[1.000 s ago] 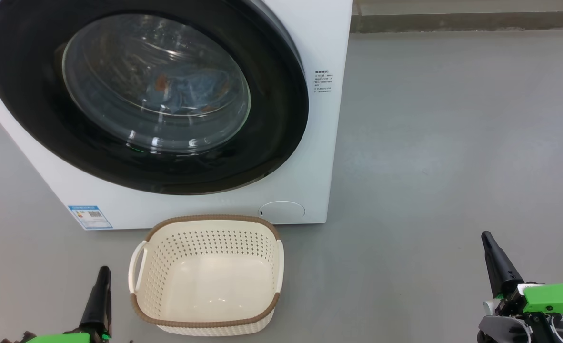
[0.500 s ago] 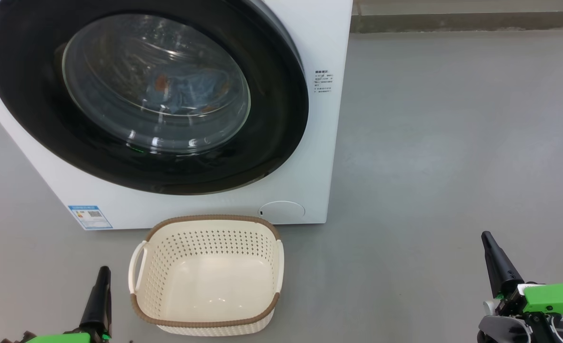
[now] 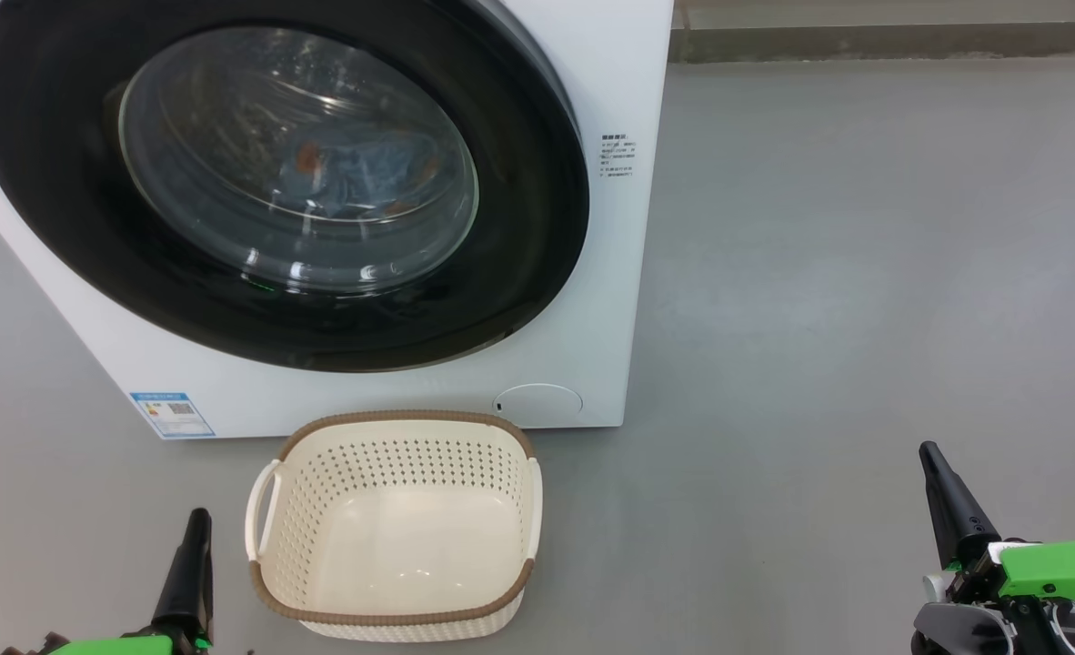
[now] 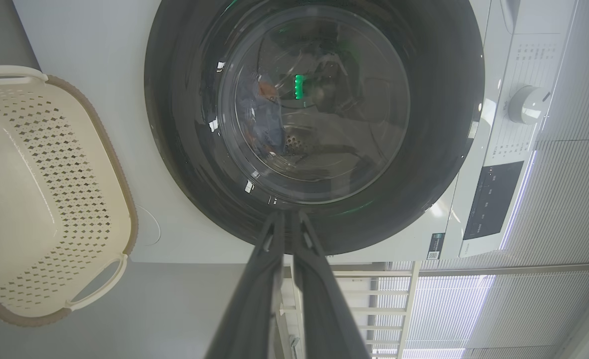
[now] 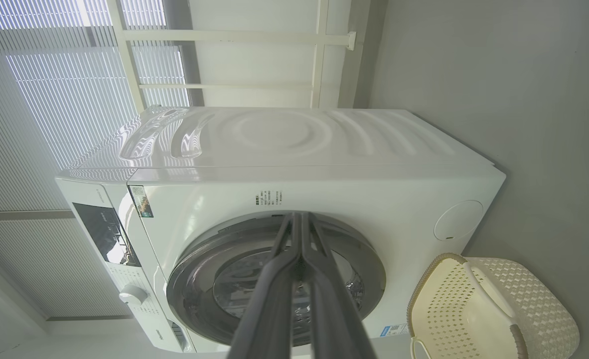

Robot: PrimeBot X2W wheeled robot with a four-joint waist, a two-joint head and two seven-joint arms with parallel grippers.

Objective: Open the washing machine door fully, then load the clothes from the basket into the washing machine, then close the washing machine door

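Nothing has moved in the last second. Your left gripper (image 3: 198, 520) and right gripper (image 3: 932, 455) sit low at either side, fingers pressed together, holding nothing. Between them the basket (image 3: 410, 417) stands empty. Beyond it the washing machine door (image 3: 524, 227) is shut, the clothes (image 3: 360, 173) visible behind its glass. The job looks finished.

One big white boxy front-loading washing machine (image 3: 628, 273), with one large round glossy black door (image 3: 519, 227), one blue label (image 3: 172, 414), one round flap (image 3: 537, 400) and one white control knob (image 4: 526, 103). One small cream-white perforated plastic basket (image 3: 392, 420) with two white side handles (image 3: 263, 509). One heap of light blue printed clothes (image 3: 356, 177) behind the glass; how many garments cannot be told. Two dark long-fingered tools: one left tool (image 3: 198, 517), one right tool (image 3: 929, 450).
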